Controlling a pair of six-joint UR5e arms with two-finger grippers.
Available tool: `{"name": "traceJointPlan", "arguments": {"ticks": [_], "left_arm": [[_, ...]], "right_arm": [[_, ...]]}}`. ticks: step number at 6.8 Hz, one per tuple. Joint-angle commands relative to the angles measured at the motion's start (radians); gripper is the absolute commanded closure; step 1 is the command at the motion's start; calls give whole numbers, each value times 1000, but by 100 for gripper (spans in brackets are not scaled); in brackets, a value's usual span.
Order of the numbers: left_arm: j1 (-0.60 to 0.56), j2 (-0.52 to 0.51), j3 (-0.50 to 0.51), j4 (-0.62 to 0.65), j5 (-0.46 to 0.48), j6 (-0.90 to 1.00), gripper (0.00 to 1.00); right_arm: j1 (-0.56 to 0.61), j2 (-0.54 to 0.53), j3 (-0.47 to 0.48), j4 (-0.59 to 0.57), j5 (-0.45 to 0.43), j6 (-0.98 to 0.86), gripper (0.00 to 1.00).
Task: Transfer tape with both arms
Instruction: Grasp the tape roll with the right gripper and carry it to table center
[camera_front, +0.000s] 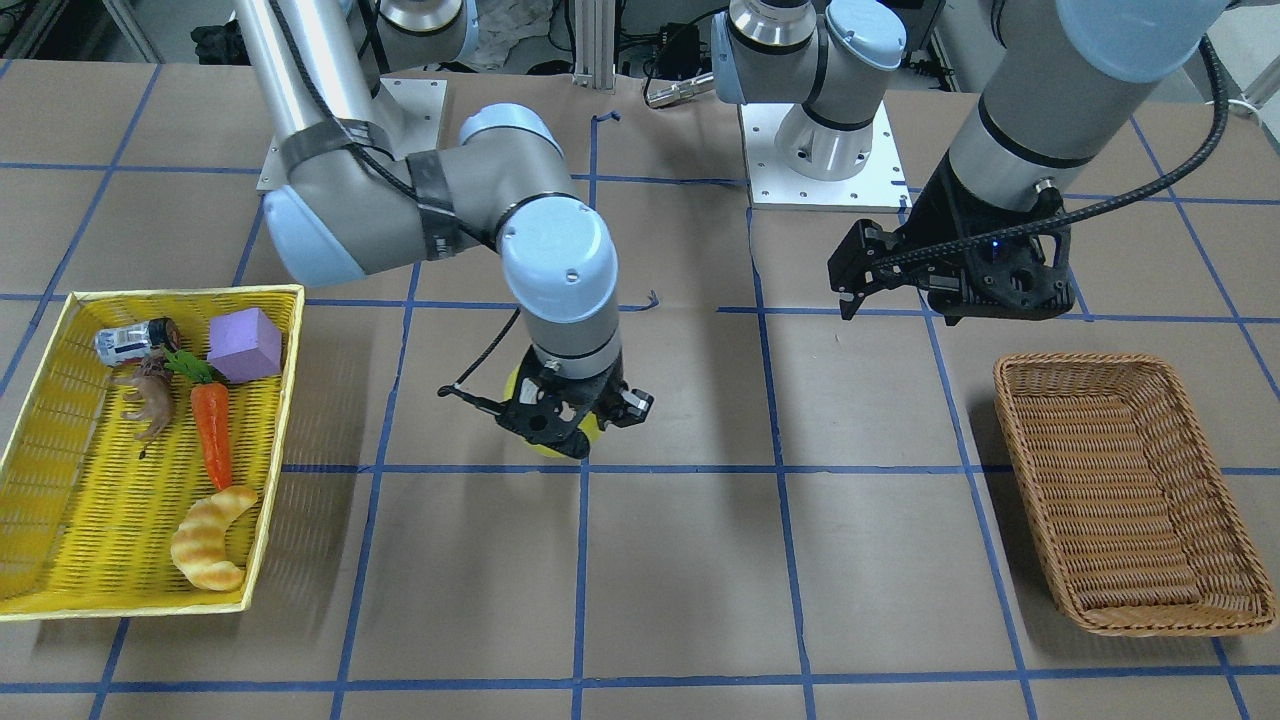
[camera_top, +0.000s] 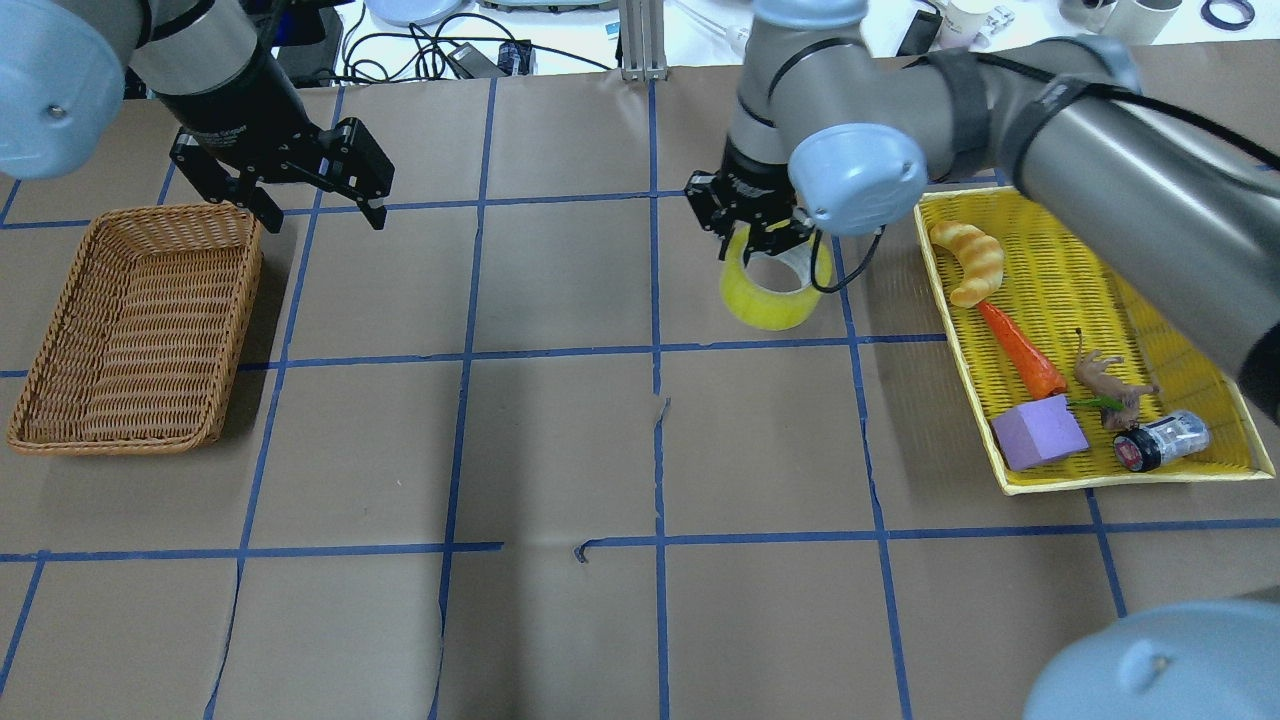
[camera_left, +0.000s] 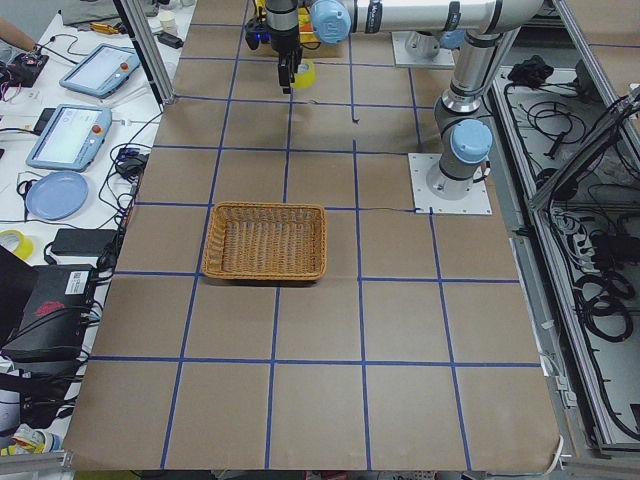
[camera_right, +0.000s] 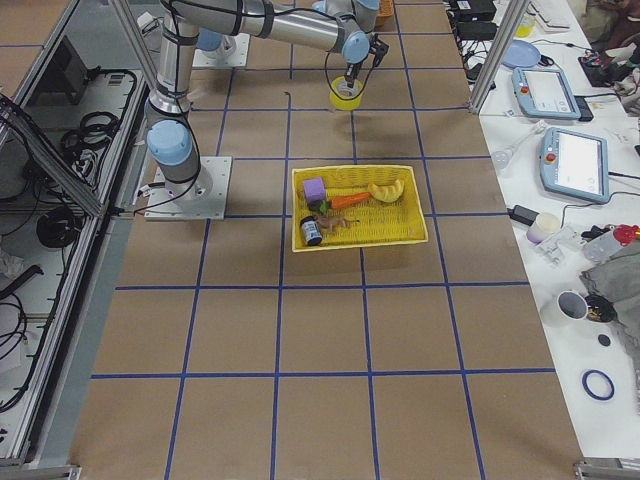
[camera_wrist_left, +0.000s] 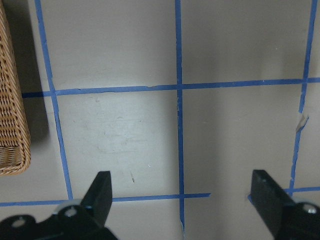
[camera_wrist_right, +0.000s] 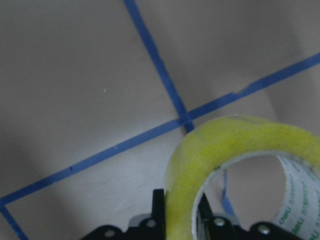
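Overhead exterior shows the right gripper (camera_top: 755, 228) clamped on the tape (camera_top: 772, 295), just past the table's centre at about 1 o'clock. The yellow roll hangs tilted beneath the gripper, near a blue grid line. The right wrist-mounted view shows the grip: one finger outside the roll's wall and one inside the whitish core, pinching the wall between them. Whether the roll's lower edge touches the table I cannot tell. At 3 o'clock from the tape lies the yellow tray (camera_top: 1130, 481), holding a croissant (camera_top: 965, 260), a carrot (camera_top: 1020, 352) and a purple block (camera_top: 1040, 436). The wicker basket (camera_top: 242, 300) sits far off at 9 o'clock. The left gripper (camera_top: 322, 208) hangs at the basket's 1 o'clock corner, its fingers (camera_wrist_left: 102, 187) spread wide with nothing between them.
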Motion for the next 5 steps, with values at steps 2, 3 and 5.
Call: {"name": "traceJointPlan", "arguments": {"ticks": [2,3,5], "left_arm": [[1,0,0,0,0,0,0],[1,0,0,0,0,0,0],[1,0,0,0,0,0,0]], "right_arm": [[97,59,3,-65,98,103,100],[106,56,5,-58,98,110,94],[106,46,5,-59,86,103,7]]}}
